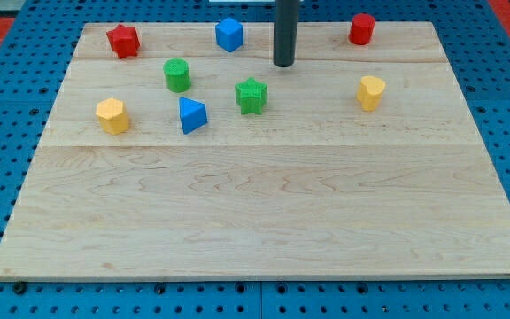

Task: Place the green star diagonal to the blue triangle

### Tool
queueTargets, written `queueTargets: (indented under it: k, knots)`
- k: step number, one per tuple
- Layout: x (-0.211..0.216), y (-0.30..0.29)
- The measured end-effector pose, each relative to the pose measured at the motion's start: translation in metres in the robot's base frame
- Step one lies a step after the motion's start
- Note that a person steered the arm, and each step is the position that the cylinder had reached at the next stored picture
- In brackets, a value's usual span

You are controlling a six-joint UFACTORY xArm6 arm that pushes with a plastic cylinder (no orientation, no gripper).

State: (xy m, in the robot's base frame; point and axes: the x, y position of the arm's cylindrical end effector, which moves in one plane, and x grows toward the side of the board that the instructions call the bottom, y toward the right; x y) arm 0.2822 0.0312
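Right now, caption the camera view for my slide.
My tip sits above-right of the green star block; the blue triangle block lies to the star's left on the wooden board.

Free room and obstacles. The wooden board [264, 213] lay open across its whole lower half. All blocks crowded the upper part. My tip [283, 65] stood above and to the right of the green star [251, 96], apart from it. The blue triangle [192, 115] sat near the star's left, the green cylinder [177, 74] beyond it. The yellow block [371, 91] stood well apart at the right. A red star [123, 41], blue cube [229, 34] and red cylinder [361, 28] lined the top edge; a yellow hexagon [112, 115] flanked the left.
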Motion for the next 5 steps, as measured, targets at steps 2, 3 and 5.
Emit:
queueTargets:
  k: [2,3,5]
  knots:
    - [0.009,-0.030]
    - [0.036,-0.040]
    - [0.115,-0.086]
